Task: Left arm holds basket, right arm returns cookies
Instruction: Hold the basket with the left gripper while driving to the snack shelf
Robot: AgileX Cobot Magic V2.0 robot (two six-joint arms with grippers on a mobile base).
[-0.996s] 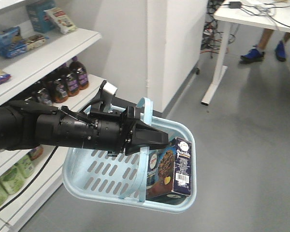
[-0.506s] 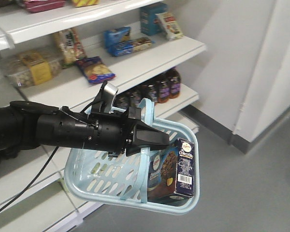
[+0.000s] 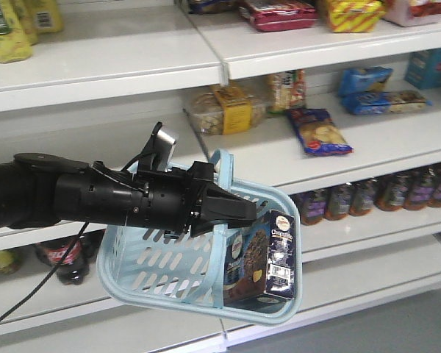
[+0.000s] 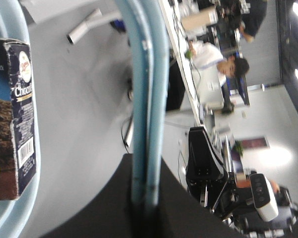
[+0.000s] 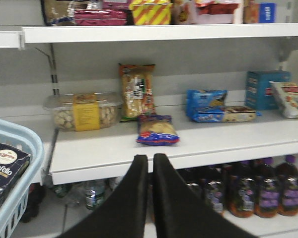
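Shelves (image 3: pixel 132 59) behind, left claw (image 3: pixel 237 212) clamps basket handle (image 4: pixel 146 99).

Smooth slotted plastic basket (image 3: pixel 162 272) holds a glossy cardboard cookie box (image 3: pixel 268 257).

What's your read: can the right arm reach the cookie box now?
Probably yes: the cookie box stands uncovered at the end of the basket, beside the left tool gripping the handle; right tool is shut.

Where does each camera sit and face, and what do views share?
Front view: robot's body, facing white store shelves; black left gripper clamps light blue plastic basket.
Left wrist: behind that gripper, looking along the basket handle toward a person in white.
Right wrist: behind the shut right gripper, facing the shelves.
All three share the dark cookie box.
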